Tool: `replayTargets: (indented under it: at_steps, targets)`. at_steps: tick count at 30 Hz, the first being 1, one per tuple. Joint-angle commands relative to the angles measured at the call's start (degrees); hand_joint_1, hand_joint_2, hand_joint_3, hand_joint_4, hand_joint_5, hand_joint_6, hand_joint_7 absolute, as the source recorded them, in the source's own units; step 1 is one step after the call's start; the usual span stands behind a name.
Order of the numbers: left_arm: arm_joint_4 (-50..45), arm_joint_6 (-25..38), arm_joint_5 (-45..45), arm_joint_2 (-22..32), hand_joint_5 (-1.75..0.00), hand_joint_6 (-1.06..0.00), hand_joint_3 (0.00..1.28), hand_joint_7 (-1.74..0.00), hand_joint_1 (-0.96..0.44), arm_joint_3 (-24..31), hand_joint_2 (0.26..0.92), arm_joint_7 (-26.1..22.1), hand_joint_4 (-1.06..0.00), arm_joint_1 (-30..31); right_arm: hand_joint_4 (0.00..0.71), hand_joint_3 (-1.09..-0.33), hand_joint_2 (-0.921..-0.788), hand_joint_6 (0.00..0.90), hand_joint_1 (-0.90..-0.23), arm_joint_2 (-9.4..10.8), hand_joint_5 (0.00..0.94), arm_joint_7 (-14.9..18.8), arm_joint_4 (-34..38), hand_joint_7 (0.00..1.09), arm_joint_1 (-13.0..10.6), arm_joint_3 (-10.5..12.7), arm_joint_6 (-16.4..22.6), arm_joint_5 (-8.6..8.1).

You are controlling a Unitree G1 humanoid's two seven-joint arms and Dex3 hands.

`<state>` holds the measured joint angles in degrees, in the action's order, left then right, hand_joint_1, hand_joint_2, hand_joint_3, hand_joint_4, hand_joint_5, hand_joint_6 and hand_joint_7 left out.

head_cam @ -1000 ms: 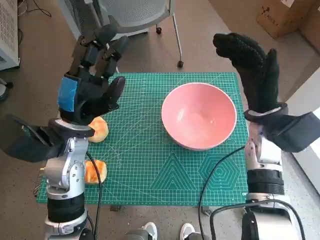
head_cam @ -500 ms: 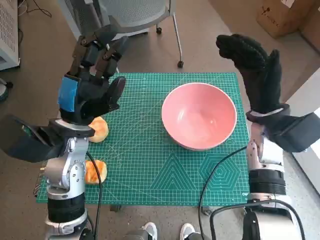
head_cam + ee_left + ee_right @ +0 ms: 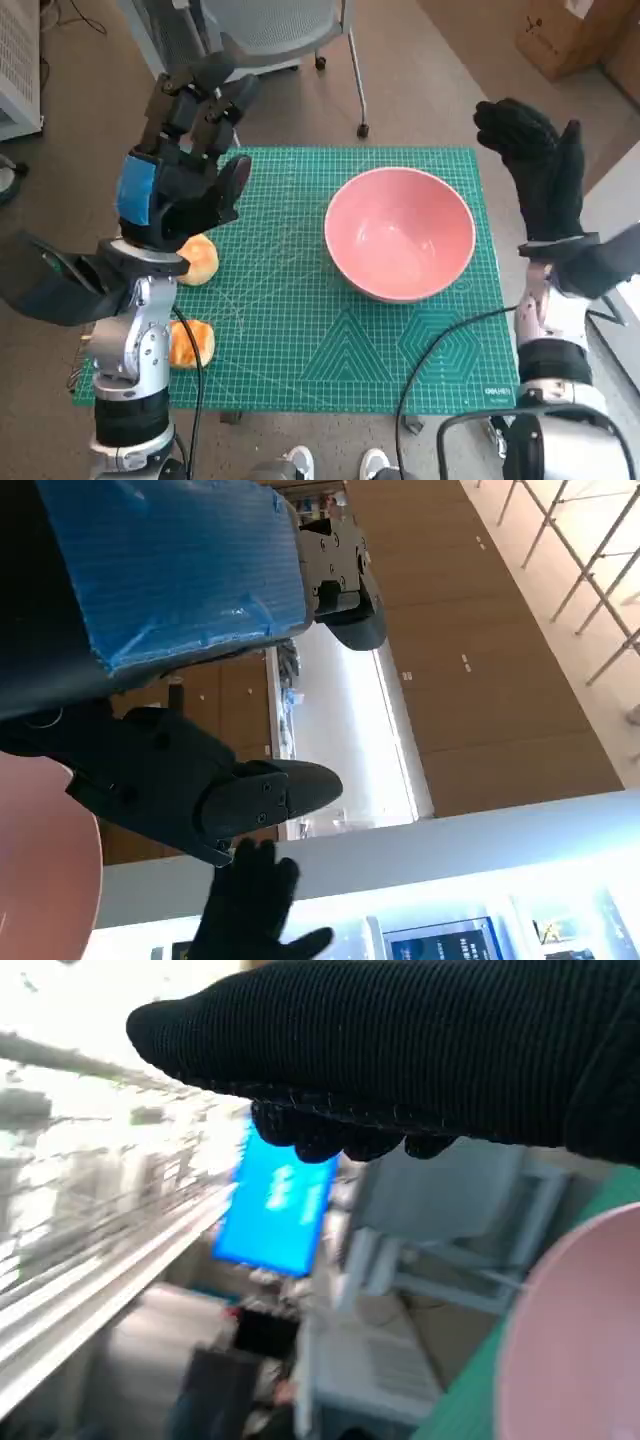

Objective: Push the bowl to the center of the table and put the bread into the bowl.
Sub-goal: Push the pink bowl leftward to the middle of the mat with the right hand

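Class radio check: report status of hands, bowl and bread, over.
Both hands, left hand and right hand, raised, empty. Bowl right of centre, empty. Bread on mat, untouched.

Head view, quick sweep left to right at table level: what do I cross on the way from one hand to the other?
Left hand raised over the mat's left side, with two bread rolls below it → bare green cutting mat → pink bowl, empty → right hand raised past the mat's right edge.

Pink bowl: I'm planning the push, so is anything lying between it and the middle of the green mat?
Nothing visible. The round pink bowl has bare green cutting mat beside it toward the middle.
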<state>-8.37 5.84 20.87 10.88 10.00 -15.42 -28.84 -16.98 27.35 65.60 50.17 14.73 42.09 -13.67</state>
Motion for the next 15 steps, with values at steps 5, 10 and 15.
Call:
replayTargets:
  at_steps: [5,10,15]
  targets:
    - [-0.6,-1.2,-0.8,0.2,-0.48,0.00,0.60,-0.82,-0.35,0.1,0.730,0.5,0.00,0.9,0.169,-0.600,-0.921,0.345,-0.540,-0.3,0.001,-8.9,7.2,0.00,-0.5,-0.3,-4.1,4.45]
    - [-0.3,-1.5,-1.1,0.3,-0.49,0.00,0.60,-0.82,-0.35,0.1,0.733,0.5,0.00,0.8,0.169,-0.605,-0.921,0.344,-0.540,0.3,0.001,-12.1,8.6,0.00,-1.0,-0.2,-7.5,5.93]
    - [-0.1,-1.8,-1.2,0.4,-0.48,0.00,0.59,-0.82,-0.35,0.2,0.735,0.5,0.00,1.0,0.173,-0.610,-0.921,0.353,-0.541,0.8,0.003,-15.2,9.3,0.00,-1.6,-0.8,-10.3,7.58]
